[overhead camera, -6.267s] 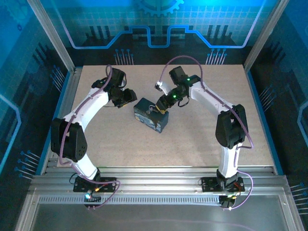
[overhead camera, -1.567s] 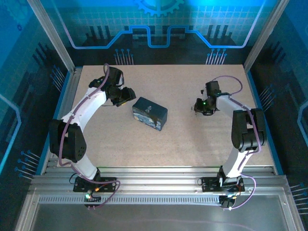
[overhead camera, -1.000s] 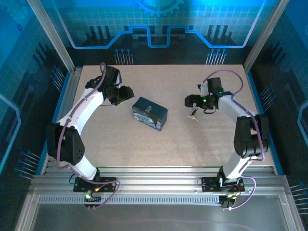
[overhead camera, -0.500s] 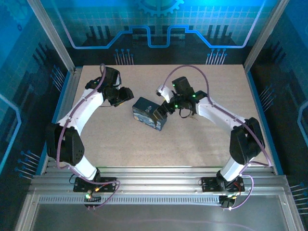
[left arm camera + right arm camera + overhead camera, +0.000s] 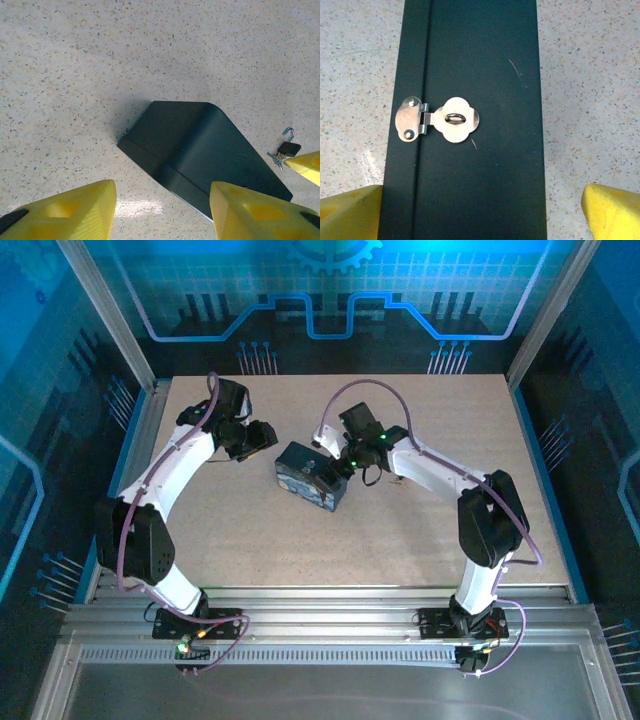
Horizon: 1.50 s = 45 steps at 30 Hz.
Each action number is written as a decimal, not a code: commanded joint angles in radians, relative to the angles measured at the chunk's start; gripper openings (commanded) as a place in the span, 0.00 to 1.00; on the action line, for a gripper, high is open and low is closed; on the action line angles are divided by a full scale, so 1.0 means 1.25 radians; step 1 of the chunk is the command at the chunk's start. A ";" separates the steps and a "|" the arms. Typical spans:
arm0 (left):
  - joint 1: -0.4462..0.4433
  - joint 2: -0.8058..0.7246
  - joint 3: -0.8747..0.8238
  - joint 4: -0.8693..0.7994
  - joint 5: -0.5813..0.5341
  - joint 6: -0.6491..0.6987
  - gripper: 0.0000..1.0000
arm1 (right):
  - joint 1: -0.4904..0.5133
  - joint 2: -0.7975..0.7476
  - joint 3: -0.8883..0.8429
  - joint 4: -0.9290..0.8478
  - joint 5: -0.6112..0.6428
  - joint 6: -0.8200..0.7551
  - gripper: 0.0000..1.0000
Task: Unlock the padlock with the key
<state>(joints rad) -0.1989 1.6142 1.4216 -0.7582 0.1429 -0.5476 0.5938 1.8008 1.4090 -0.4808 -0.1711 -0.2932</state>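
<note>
A dark blue rectangular box (image 5: 312, 477) lies near the middle of the speckled beige surface (image 5: 250, 540), a little nearer its left edge than its right, turned at a slant to the edges.

The right end effector (image 5: 335, 465) hangs directly over the end of the box that faces the right edge. In the right wrist view, the right end effector (image 5: 480, 215) has its yellow fingers (image 5: 612, 210) spread wide, one to each side of the box (image 5: 480, 60). They hold nothing and are not touching it. Between them on the box face lies a silver metal hasp (image 5: 437, 120), folded flat with its ring poking through the scalloped plate.

The left end effector (image 5: 250, 437) hovers above bare surface between the box and the far left corner. In its wrist view, the left end effector (image 5: 162, 212) is about half open with nothing between its yellow fingers (image 5: 65, 210), and it points towards the box (image 5: 195, 155).

The small padlock (image 5: 288, 146) lies on the surface (image 5: 100, 60) just past the box, on the side away from the left end effector and apart from the box. Its body looks dark at this size and its silver loop points away from the box. A small bunch of keys (image 5: 276, 157) rests against it. I cannot tell whether the loop is latched.
</note>
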 commanded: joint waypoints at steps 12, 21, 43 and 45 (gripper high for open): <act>0.008 -0.030 -0.008 -0.019 -0.011 0.009 0.53 | -0.008 0.047 0.023 -0.029 -0.064 0.038 0.86; 0.006 -0.029 -0.006 -0.021 0.008 0.021 0.53 | -0.113 0.046 -0.032 0.095 -0.365 0.297 0.78; -0.102 0.156 0.046 0.022 -0.086 -0.036 0.54 | -0.217 0.156 -0.167 0.366 -0.491 0.692 0.81; -0.107 0.178 0.047 0.035 -0.087 -0.047 0.54 | -0.219 0.157 -0.166 0.358 -0.489 0.685 0.81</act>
<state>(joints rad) -0.3191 1.8114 1.4460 -0.7383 0.0669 -0.5709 0.3340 1.9831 1.2068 -0.0139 -0.7975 0.5617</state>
